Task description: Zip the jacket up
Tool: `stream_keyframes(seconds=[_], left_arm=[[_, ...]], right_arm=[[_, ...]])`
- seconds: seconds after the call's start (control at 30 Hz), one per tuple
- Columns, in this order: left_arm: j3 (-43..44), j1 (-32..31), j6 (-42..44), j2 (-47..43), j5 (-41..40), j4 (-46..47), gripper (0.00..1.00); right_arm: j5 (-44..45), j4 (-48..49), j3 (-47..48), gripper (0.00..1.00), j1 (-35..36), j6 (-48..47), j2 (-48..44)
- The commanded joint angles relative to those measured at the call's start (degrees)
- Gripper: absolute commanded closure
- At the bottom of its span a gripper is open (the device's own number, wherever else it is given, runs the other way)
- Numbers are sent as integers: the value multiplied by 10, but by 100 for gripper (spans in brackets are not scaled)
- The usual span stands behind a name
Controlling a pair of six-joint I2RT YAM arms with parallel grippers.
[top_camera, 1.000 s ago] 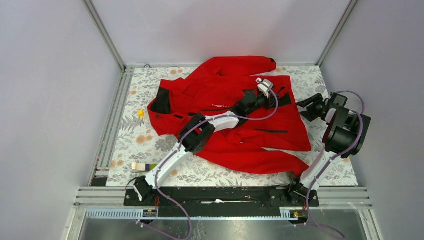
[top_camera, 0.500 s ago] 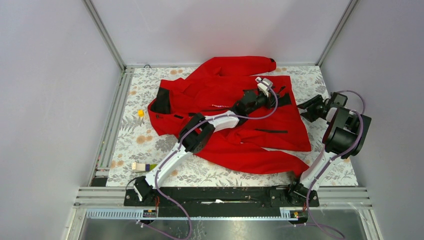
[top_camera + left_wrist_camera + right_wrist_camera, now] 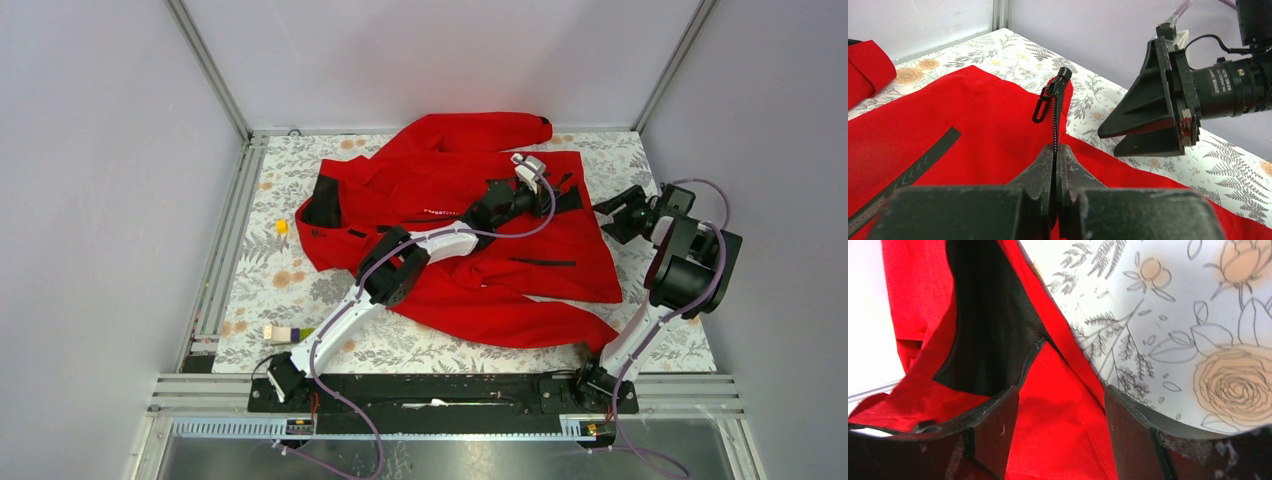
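Jacket (image 3: 500, 280): you see it spread flat across the floral table (image 3: 262, 270).
Left pincer (image 3: 1055, 152): clamped together on the Jacket's front zipper tape (image 3: 1054, 125), just below the slider (image 3: 1061, 80).
Right pincer (image 3: 1062, 412): fingers apart over the Jacket's edge, holding nothing.

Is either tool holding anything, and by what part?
The left tool is shut on the jacket, pinching its zipper tape just short of the slider. The right tool is open, holding nothing.
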Motion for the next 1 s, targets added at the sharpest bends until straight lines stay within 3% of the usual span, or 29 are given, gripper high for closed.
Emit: stream_keyframes(seconds=[0.0,0.2,0.33,0.57,0.7,0.8,0.97], left_arm=[[36,1,0,7,29,34,100],[45,-4,28,9,38,20,100],[46,-12,62,5,46,7,100],[51,-21,117,1,43,-16,100],[52,-24,133,0,39,-23,100],[51,-25,137,0,38,-25,100],[52,-25,137,1,39,-26,100]], right_arm=[[-19,-19,61,30,6,-18,-26],[-26,36,23,27,34,20,-69],[-72,132,-16,27,40,95,-100],[-48,173,-75,27,43,149,-183],[16,70,-38,27,73,116,-204],[85,-17,-7,35,97,103,-201],[178,-52,-5,38,132,93,-204]])
